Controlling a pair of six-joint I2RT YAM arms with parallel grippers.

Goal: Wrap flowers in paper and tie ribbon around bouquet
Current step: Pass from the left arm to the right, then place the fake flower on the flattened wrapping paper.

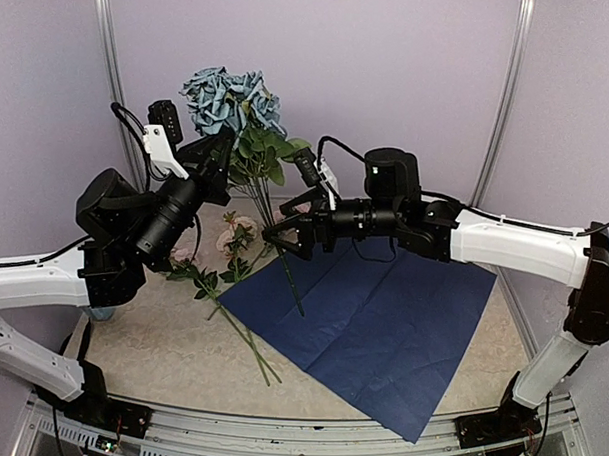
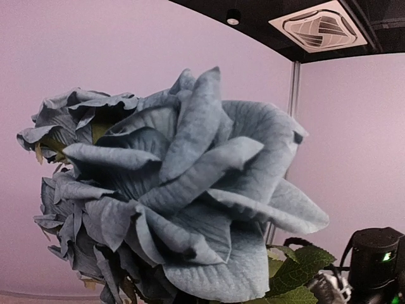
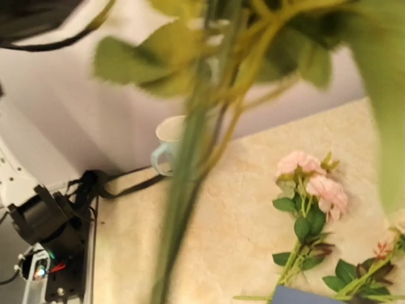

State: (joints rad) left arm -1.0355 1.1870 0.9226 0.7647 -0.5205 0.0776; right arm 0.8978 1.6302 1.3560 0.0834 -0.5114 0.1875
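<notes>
Barely started – no wrap, no tie, flowers not on the paper

Status, L to R:

- L pincer [image 1: 225,163]: clamped shut on the blue flowers [image 1: 234,100], gripping high, just under the blooms. Bunch is held upright, off the table [image 1: 150,353]. Blooms fill the left wrist view. Stems [image 1: 283,257] hang down, tips over the left part of the paper. Touching it or not: can't tell.
- Pink flowers [image 1: 234,236]: lying loose on the table just left of the paper, stems pointing to the near edge. Well apart from both pincers and separate from the blue bunch, so no single bunch yet.
- R pincer [image 1: 289,234]: jaws spread wide, holding nothing. It sits about halfway down the blue stems, right beside them. In the right wrist view the stems are a blur right in front of the lens, so they're at or between the jaws. Contact: can't tell.
- Paper [image 1: 381,321]: flat, dark side up, creased, right of centre. Nothing is resting on it bar maybe those stem tips.
- Ribbon: not seen in any view.
- Mug [image 3: 168,145] by the table edge, not relevant.

Left to do, by my read: lay both bunches on the paper, roll the cone, tie the bouquet. Basically everything.
</notes>
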